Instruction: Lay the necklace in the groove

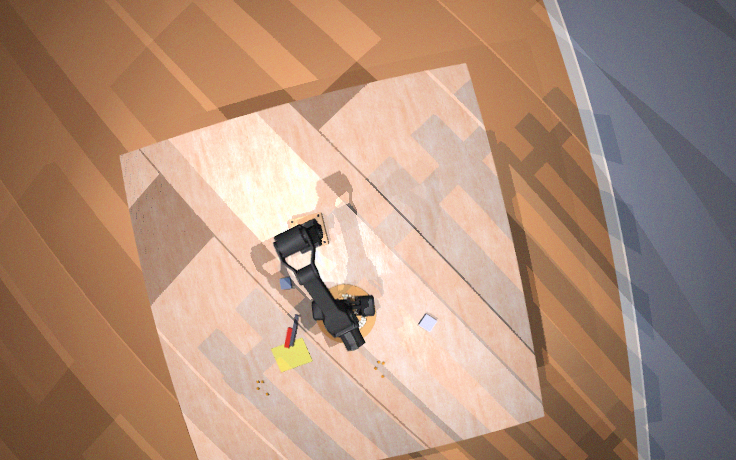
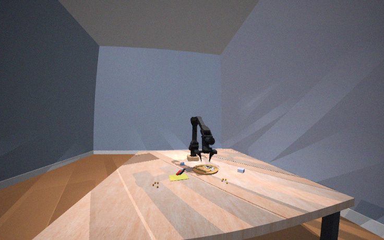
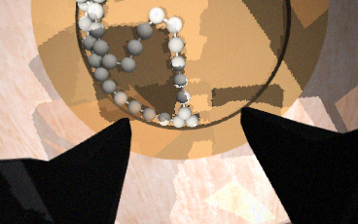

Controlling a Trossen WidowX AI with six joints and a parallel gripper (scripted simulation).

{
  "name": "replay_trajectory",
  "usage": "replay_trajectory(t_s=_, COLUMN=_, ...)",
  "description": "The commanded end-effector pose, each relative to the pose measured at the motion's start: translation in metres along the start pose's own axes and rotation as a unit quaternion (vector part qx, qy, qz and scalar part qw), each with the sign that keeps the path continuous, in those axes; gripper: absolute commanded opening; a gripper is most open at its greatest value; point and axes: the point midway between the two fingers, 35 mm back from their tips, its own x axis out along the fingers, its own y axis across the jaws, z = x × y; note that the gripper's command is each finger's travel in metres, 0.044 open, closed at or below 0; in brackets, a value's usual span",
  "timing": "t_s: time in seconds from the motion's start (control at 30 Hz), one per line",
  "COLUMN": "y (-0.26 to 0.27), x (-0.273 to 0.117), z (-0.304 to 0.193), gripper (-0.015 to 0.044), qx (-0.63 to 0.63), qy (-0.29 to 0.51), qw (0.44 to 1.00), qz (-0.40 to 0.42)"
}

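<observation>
The round board (image 1: 372,328) (image 2: 196,170) (image 3: 53,29) lies flat on the tabletop (image 1: 462,377) (image 2: 188,214) (image 3: 195,195), and the pearl necklace (image 1: 362,322) (image 2: 209,168) (image 3: 175,45) lies on it. Part of the necklace follows the board's thin dark groove (image 3: 289,29) along one side; another stretch bends inward as a loop across the board's middle, and a few beads bunch at the groove's near edge in the wrist view. The far part of the groove in that view is out of frame. The claw (image 2: 205,161) (image 3: 186,120) is released, its tips spread apart above the board's edge, with nothing between them. Beside the board lie a yellow sheet (image 1: 292,357) (image 2: 178,178) and a blue block (image 1: 285,283) (image 2: 182,164); a pale block (image 1: 428,322) (image 2: 240,170) sits farther off, on the board's other side.
</observation>
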Motion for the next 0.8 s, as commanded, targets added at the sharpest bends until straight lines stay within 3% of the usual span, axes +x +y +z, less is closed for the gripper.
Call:
replay_trajectory(t_s=0.0, y=-0.001, x=-0.006, z=0.003, gripper=0.0177, qx=-0.036, qy=0.004, qw=0.999, qz=-0.003)
replay_trajectory(t_s=0.1, y=-0.001, x=-0.006, z=0.003, gripper=0.0120, qx=-0.036, qy=0.004, qw=0.999, qz=-0.003)
replay_trajectory(t_s=0.77, y=0.000, x=0.019, z=0.004, gripper=0.0120, qx=-0.034, qy=0.002, qw=0.999, qz=-0.002)
